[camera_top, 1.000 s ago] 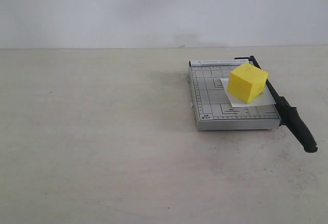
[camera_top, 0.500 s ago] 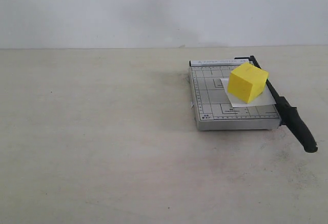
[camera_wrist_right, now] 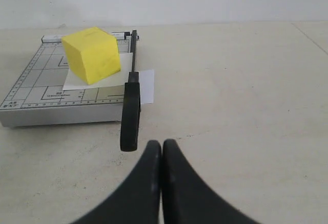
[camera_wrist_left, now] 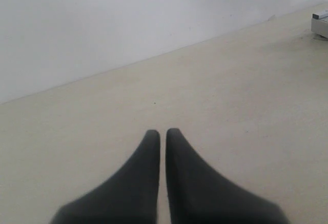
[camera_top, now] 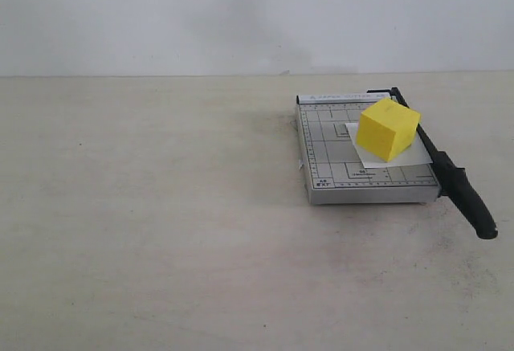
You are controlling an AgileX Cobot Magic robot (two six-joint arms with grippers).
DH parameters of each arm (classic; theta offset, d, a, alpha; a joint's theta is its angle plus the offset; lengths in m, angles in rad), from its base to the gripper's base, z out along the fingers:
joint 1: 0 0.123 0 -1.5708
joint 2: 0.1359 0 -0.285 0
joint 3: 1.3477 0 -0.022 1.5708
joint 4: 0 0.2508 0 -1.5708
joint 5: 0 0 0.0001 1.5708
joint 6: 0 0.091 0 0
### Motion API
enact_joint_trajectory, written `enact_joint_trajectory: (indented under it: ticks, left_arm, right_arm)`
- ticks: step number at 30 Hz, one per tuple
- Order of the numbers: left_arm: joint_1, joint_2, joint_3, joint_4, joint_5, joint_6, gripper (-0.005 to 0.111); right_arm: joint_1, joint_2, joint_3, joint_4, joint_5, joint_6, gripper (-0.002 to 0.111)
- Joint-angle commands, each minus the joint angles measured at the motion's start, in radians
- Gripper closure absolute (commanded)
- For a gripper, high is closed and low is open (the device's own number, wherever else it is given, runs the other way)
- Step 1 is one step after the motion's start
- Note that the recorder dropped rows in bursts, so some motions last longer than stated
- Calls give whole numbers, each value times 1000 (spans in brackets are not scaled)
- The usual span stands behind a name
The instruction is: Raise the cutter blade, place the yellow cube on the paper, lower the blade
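The yellow cube (camera_top: 388, 129) (camera_wrist_right: 92, 54) rests on the white paper (camera_top: 399, 155) (camera_wrist_right: 146, 86), which lies on the grey gridded cutter board (camera_top: 329, 154) (camera_wrist_right: 36, 93). Along the board's right edge the cutter blade (camera_top: 450, 176) (camera_wrist_right: 131, 108) lies lowered, its thick black handle sticking out past the front. My right gripper (camera_wrist_right: 162, 143) is shut and empty, just short of the handle end. My left gripper (camera_wrist_left: 162, 131) is shut with nothing in it, over bare table far from the board. Neither gripper shows in the exterior view.
The beige table (camera_top: 161, 222) runs wide to the left of the board. A white wall (camera_top: 241, 14) stands behind it. One corner of the board (camera_wrist_left: 321, 21) shows at the edge of the left wrist view.
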Motion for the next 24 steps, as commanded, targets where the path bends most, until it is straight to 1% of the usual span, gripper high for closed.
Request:
enact_joint_trajectory:
  ticks: [1, 8, 15, 24]
  left_arm:
    - [3, -4, 4, 0, -2, -10, 102]
    - [3, -4, 4, 0, -2, -10, 102]
    - [3, -4, 4, 0, -2, -10, 102]
    - [3, -4, 4, 0, -2, -10, 102]
  right_arm:
    - [-6, -5, -1, -11, 3, 20, 109]
    - [-6, -5, -1, -9, 3, 22, 109]
    - [-6, -5, -1, 147, 3, 22, 109]
    - [-6, -5, -1, 149, 3, 22, 109]
